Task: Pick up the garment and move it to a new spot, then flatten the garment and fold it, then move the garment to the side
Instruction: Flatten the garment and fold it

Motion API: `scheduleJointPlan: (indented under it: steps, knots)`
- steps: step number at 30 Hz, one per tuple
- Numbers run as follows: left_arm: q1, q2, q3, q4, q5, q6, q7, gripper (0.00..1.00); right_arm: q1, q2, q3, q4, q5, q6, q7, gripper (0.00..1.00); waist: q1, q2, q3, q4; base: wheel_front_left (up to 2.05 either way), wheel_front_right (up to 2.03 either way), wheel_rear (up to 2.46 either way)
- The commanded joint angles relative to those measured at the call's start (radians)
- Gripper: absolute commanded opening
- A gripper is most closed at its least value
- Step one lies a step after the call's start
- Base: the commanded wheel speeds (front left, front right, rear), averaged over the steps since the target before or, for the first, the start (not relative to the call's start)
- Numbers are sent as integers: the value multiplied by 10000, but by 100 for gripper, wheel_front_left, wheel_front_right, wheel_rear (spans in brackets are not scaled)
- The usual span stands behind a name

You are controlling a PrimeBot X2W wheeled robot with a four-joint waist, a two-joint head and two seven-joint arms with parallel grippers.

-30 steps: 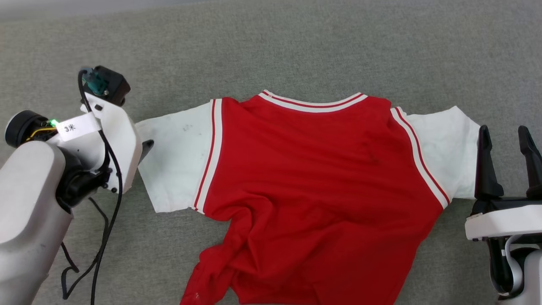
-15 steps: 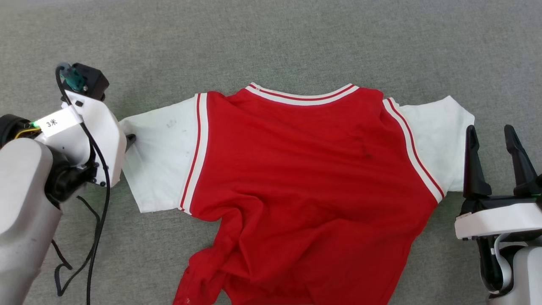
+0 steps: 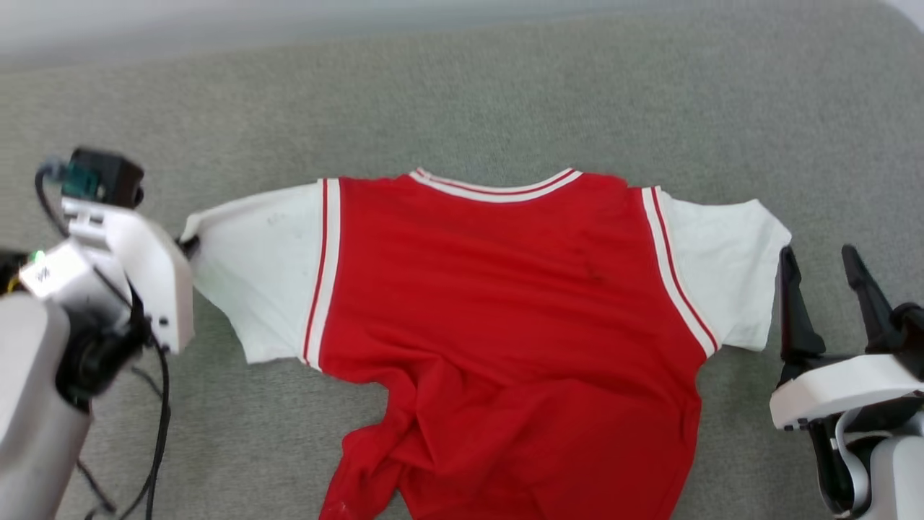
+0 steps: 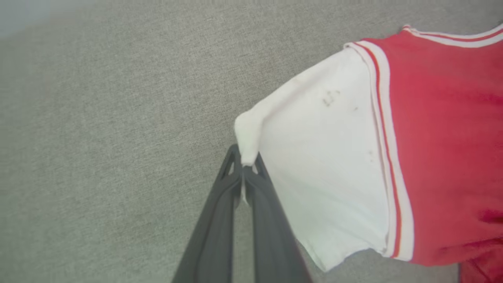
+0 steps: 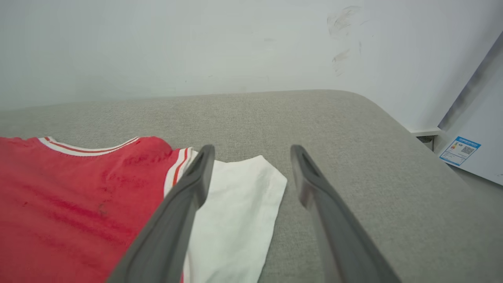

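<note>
While the garment [image 3: 505, 310] lies spread on the grey cushion [image 3: 462, 101], your left gripper [image 4: 244, 169] pinches its white sleeve cuff [image 4: 247, 133]; your right gripper [image 3: 818, 254] stands spread beside the other sleeve [image 3: 729, 267].

A grey woven fabric surface [image 3: 462, 94] spans most of the head view, with a rounded corner at the upper right of the frame. In the right wrist view, a pale wall [image 5: 157, 47] rises behind it and bears dark scuff marks [image 5: 340, 19] at the upper right. A white panel [image 5: 485, 114] at the right edge carries a blue-and-white label [image 5: 459, 150].
</note>
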Motion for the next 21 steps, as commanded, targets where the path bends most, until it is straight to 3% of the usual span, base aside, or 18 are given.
scheduleJointPlan:
  steps: [1,5,10,14,15,21]
  knots:
    - [478,134,106,-220,-63,111,-198,0,163,27,-41,35,-56,-13,135,100,-1,0,-306,161,0,0,0]
    - [1591,332,305,-1311,-249,294,-600,0,315,-59,-27,108,-217,-13,825,100,-1,0,-611,398,0,0,0]
    - [2731,468,457,-2806,-331,647,-917,0,227,-706,161,-84,74,-13,2447,100,-1,0,-711,786,0,0,0]
    - [3303,453,490,-3854,-290,968,-1043,0,-217,-1667,342,-284,356,-14,4554,100,-1,0,-538,1006,0,0,0]
    - [3478,434,497,-4279,-216,1093,-1118,0,-597,-2141,420,-278,621,-14,5653,100,-1,0,-395,1118,0,0,0]
    - [3553,152,372,-5178,-192,1109,-1430,0,-1834,-3489,742,-159,1524,-14,8709,100,-1,0,154,1562,0,0,0]
